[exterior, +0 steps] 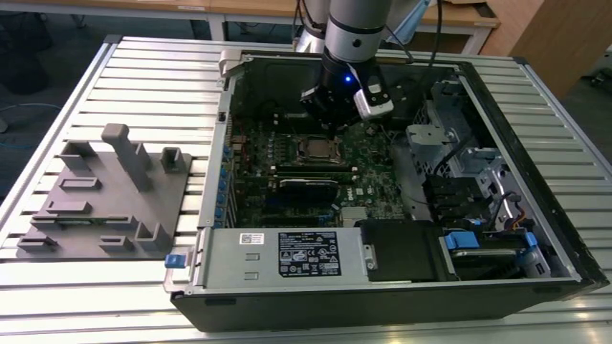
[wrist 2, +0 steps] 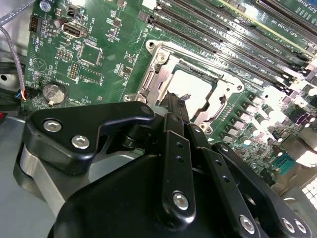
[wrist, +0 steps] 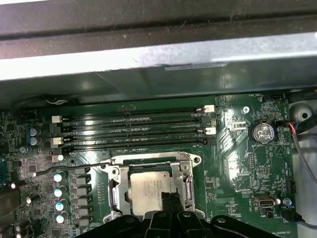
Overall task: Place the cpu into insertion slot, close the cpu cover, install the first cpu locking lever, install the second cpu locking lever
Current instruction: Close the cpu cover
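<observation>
In the exterior view, the black gripper (exterior: 332,130) on the grey robot arm is inside the open black computer case (exterior: 535,236), which lies on a ribbed silver metal table (exterior: 143,86). The gripper tip hangs just above the small flat square silver-bronze cpu (exterior: 316,149). The cpu sits in the dark square insertion slot (exterior: 302,150) on the green circuit board (exterior: 368,172). A grey plastic fixture (exterior: 105,193) lies on the table, to the exterior view's left of the case.

In the second wrist view, the 2 black fingers (wrist 2: 171,148) meet at the tip, closed, and hold nothing. The thin silvery square cpu cover (wrist 2: 158,74) lies flat over the socket.

In the first wrist view, the cpu (wrist: 148,188) shows through the window of the cover (wrist: 184,173), and the gripper (wrist: 167,197) is over its edge. A thin metal lever rod (wrist: 64,167) runs out from the socket corner; I cannot tell if it is locked. The long black memory slots (wrist: 133,129) are just beside the socket.
</observation>
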### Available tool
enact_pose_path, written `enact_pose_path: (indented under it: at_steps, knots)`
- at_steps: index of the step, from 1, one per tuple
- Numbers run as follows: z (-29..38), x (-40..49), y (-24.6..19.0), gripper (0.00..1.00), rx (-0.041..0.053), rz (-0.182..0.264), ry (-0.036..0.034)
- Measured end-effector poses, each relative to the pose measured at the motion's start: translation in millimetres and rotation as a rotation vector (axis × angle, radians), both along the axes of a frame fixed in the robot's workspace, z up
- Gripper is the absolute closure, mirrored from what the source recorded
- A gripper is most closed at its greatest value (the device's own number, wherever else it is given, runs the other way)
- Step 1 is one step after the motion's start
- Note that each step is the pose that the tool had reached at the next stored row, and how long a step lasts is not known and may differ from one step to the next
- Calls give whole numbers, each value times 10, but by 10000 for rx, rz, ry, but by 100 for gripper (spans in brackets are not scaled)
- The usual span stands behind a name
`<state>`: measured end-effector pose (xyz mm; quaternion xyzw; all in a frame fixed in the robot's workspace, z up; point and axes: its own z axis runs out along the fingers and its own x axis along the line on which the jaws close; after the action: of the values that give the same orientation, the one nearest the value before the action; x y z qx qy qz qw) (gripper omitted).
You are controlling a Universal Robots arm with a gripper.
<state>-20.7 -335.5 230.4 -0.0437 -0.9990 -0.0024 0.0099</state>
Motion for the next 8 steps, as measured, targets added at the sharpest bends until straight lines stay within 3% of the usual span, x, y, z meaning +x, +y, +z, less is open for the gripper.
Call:
enact_pose_path:
  at_steps: [8]
  knots:
    - [-23, -5, 0, 90, 0, 581, 0]
